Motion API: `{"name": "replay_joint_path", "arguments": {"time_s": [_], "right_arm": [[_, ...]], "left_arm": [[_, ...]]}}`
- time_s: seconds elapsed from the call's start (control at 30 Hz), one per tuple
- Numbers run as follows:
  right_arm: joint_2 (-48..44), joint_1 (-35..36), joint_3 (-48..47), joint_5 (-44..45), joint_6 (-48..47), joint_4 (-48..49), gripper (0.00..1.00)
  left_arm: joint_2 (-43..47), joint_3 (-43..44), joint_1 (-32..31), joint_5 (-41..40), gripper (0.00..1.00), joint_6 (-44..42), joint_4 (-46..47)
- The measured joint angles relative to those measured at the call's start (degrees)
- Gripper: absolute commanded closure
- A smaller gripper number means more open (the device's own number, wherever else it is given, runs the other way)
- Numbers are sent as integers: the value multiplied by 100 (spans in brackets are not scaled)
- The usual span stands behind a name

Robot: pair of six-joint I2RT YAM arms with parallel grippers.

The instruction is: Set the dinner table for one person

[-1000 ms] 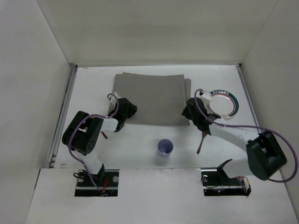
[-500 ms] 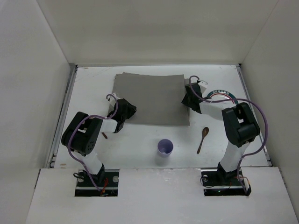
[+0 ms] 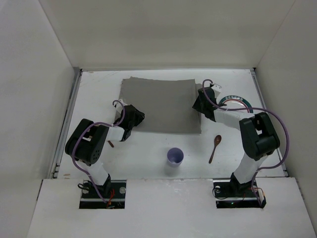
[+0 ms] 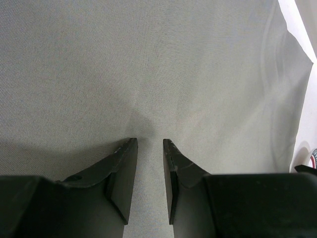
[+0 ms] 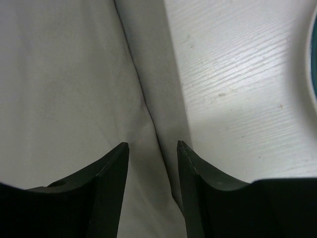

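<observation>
The grey cloth mat (image 3: 158,105) lies flat on the white dinner table (image 3: 143,153). My left gripper (image 3: 133,117) sits on the mat's near left edge. In the left wrist view its jaws (image 4: 150,144) stand narrowly apart over smooth cloth (image 4: 148,74). My right gripper (image 3: 199,103) is at the mat's right edge. In the right wrist view it (image 5: 153,146) is slightly open, straddling the mat's folded edge (image 5: 148,99). A white plate with a green rim (image 3: 246,107) lies right of the mat, partly hidden by the right arm.
A wooden spoon (image 3: 215,147) lies near right of the mat. A pale purple cup (image 3: 175,156) stands in front of the mat. A small brown item (image 3: 111,144) shows by the left arm. White panels wall the table; metal rails (image 3: 69,119) line its sides.
The right arm has swung from the mat's near right corner by the spoon to higher up the mat's right edge. The left gripper has stayed on the mat's left edge.
</observation>
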State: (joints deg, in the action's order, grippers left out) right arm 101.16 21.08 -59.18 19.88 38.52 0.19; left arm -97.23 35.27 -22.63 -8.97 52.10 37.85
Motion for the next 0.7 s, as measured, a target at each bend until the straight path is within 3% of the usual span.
{"name": "replay_joint_path", "arguments": {"time_s": [0.2,0.43,0.57,0.7], "right_arm": [[4,0,-116,46,-127,-20,53],[267,-28,-229,-487,9,-129,61],[369,-83,-271,-702,68,-192,92],[267,-131,-177,-739,225,-105,96]], "left_arm": [[0,0,0,0,74,13,0],[2,-42,37,31,74,57,50],[2,-44,72,70,72,94,59],[2,-85,136,133,69,186,133]]}}
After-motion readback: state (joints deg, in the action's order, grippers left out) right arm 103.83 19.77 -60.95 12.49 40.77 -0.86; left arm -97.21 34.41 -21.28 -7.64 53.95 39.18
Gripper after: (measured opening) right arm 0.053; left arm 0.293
